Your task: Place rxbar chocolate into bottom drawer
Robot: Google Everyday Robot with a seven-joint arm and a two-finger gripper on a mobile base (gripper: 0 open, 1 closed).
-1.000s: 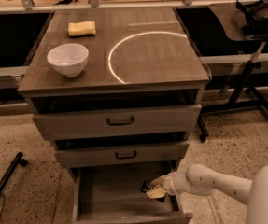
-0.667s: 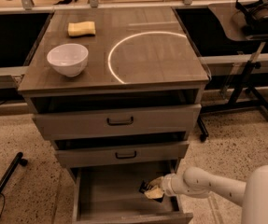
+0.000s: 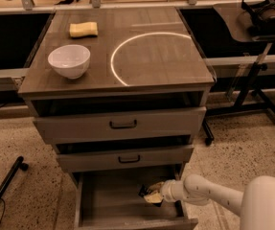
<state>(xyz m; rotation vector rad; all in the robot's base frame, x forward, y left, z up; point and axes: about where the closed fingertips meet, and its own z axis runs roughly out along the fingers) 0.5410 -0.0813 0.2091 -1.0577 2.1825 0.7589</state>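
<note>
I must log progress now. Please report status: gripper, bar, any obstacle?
Gripper inside open bottom drawer, right side. Dark rxbar chocolate at gripper tip; held or released, cannot tell. No obstacle visible in drawer.

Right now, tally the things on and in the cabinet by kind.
drawers: 3, bottom drawer open
bowl: 1
sponge: 1
rxbar chocolate: 1
pincer: 1, inside the bottom drawer
total: 7

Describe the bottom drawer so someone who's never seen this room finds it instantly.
Find the grey-brown cabinet carrying a white bowl and yellow sponge. Under its two shallow black-handled drawers, the bottom drawer stands pulled out near the floor, the gripper reaching inside. It alone is deep and shows no handle.
</note>
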